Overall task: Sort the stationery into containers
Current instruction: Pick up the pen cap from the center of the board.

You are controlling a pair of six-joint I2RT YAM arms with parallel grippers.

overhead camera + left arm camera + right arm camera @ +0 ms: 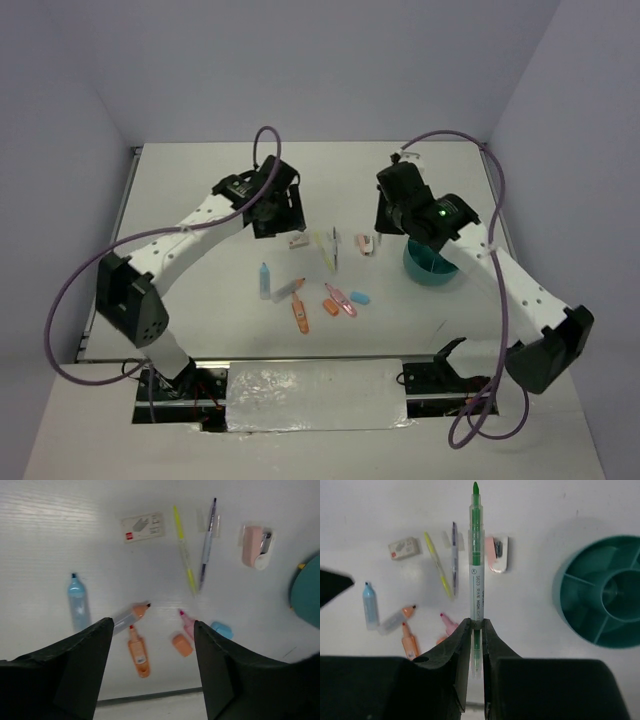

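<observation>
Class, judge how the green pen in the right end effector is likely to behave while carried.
The green pen likely stays stiff: it juts straight from the right end effector without sagging. Held near one end, it may pivot if bumped. Its slim round barrel would probably roll if dropped.

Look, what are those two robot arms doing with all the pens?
They are sorting stationery. The right gripper is clamped on a green pen, held above the table near the teal cup with dividers, not in it yet. The left gripper is open with nothing in it, hovering over the pens, highlighters and blue tube lying loose on the table.
</observation>
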